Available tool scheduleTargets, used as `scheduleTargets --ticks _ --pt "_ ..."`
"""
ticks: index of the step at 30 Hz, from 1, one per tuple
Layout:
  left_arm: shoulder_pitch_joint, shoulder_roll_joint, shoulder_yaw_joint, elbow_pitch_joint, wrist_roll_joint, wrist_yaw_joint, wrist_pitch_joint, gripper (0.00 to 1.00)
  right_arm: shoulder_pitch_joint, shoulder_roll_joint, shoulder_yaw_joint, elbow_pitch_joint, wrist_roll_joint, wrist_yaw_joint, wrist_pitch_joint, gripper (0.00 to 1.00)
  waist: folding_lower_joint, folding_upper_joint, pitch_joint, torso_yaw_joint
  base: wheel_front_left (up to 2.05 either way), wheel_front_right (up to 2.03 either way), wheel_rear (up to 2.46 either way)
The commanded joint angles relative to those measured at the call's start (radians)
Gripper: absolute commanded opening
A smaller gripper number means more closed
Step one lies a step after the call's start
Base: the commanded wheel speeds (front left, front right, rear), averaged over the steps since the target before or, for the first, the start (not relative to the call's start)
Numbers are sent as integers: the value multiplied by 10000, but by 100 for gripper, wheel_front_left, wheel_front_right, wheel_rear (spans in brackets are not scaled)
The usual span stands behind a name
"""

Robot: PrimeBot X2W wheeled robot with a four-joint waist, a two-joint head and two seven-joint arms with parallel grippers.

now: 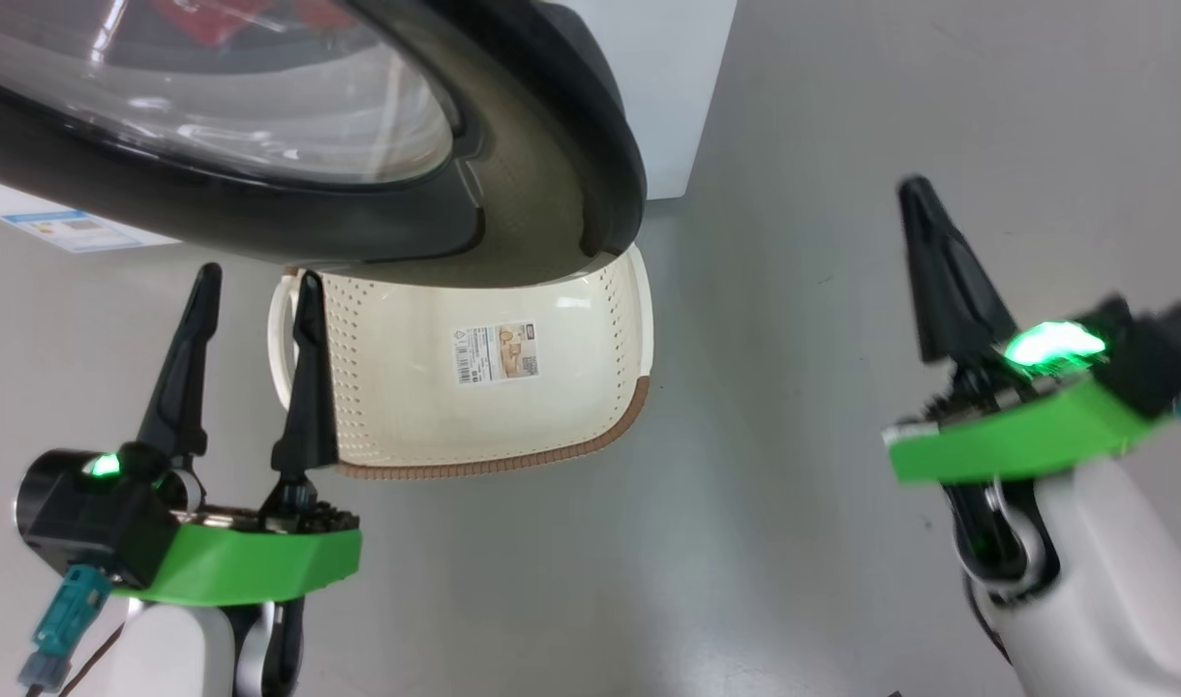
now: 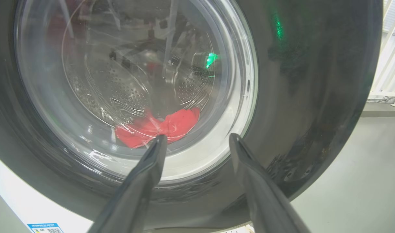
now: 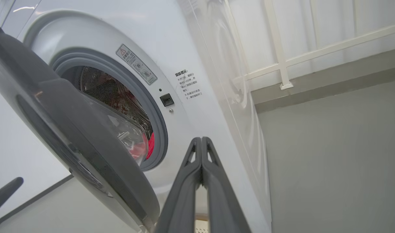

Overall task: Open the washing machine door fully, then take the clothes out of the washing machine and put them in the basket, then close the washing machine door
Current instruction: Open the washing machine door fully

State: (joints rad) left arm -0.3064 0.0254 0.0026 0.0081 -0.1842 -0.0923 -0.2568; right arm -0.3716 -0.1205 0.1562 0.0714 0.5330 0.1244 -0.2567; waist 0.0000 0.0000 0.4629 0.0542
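Washing machine door [image 1: 552,145] ajar, not fully open.
Free edge lies left of right gripper [image 1: 918,194], fingers pressed together, empty; left gripper [image 1: 258,278], spread wide, faces glass.

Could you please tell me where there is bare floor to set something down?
Free: the floor between the basket and the right claw, in front of the washing machine. Crowded: the left, where the washing machine door overhangs the basket's far end and the left claw stands beside its handle.

The basket [image 1: 407,397] sits on the floor [image 1: 765,503] under the washing machine door [image 1: 261,225]; the clothes [image 2: 173,124] lie inside the washing machine [image 3: 184,48]
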Motion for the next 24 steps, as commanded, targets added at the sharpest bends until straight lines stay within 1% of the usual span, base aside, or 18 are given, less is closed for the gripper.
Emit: scheduleTargets --ticks 1,5,7,9,11,14,16,19,21,24 --pt "104 248 296 -333 28 90 -49 100 -427 77 440 2 929 63 -51 0 0 0 30 41 0 0 0" --pt "89 248 300 -368 2 109 -49 100 -1801 -328 1285 785 3711 63 -38 0 0 0 98 239 0 0 0" --pt "45 248 248 -365 -41 103 -49 100 -2485 -602 1853 927 5236 63 335 0 0 0 162 356 0 0 0" --pt "-40 248 200 -352 -94 94 -49 100 -3098 -757 2108 837 7024 63 1024 0 0 0 241 472 0 0 0" --pt "-97 248 180 -362 -148 105 -49 100 -3632 -975 2238 774 8426 63 1863 0 0 0 314 566 0 0 0" --pt "-128 248 176 -370 -198 130 -49 100 -4281 -1062 2223 841 10244 63 3327 0 0 0 421 696 0 0 0" --pt "-178 248 173 -375 -223 138 -49 100 -4617 -963 2051 1014 11437 63 4462 0 0 0 477 775 0 0 0" --pt "-221 248 112 -389 -253 171 -49 100 -5010 -802 1672 1581 13124 63 6460 0 0 0 522 897 0 0 0" --pt "-237 248 74 -390 -273 198 -49 100 -5256 -797 1503 2095 13748 63 7575 0 0 0 534 974 0 0 0" --pt "-239 248 28 -388 -311 231 -49 100 -5635 -770 1419 2753 14055 63 8740 0 0 0 570 1077 0 0 0"
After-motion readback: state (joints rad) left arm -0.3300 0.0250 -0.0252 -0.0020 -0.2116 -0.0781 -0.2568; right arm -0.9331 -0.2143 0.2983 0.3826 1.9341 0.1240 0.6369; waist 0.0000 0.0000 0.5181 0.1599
